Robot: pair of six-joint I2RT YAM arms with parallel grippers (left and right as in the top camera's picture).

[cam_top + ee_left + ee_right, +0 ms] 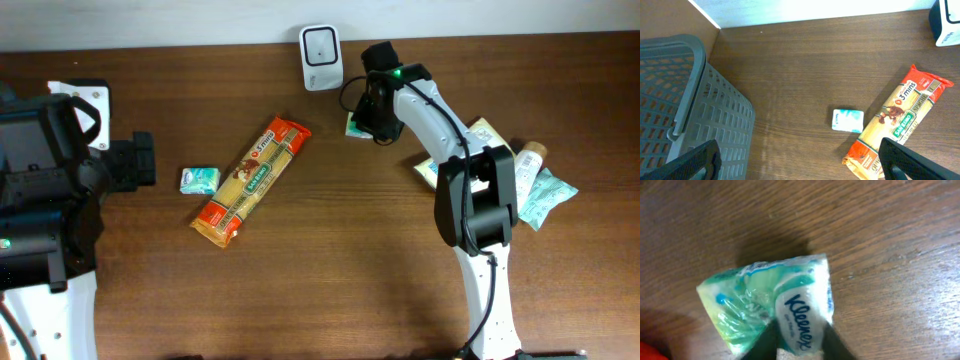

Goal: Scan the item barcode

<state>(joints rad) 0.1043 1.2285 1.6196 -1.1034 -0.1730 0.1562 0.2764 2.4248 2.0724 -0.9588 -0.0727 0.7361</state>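
Observation:
A green and white Kleenex tissue pack (765, 300) fills the right wrist view, just above the wood table. My right gripper (800, 347) is shut on it, its dark fingers (764, 341) pressing both sides of the pack's near end. From overhead, the right gripper (377, 112) holds this tissue pack (354, 125) just below and right of the white barcode scanner (320, 45) at the back edge. Far to the left, my left gripper (800, 162) stands wide open and empty over bare table; overhead it (142, 160) is at the left side.
An orange spaghetti packet (252, 180) lies slantwise mid-table with a second small tissue pack (199, 180) to its left. A grey mesh basket (685, 100) stands at the far left. More packets (548, 195) and a small bottle (528, 160) lie beside the right arm.

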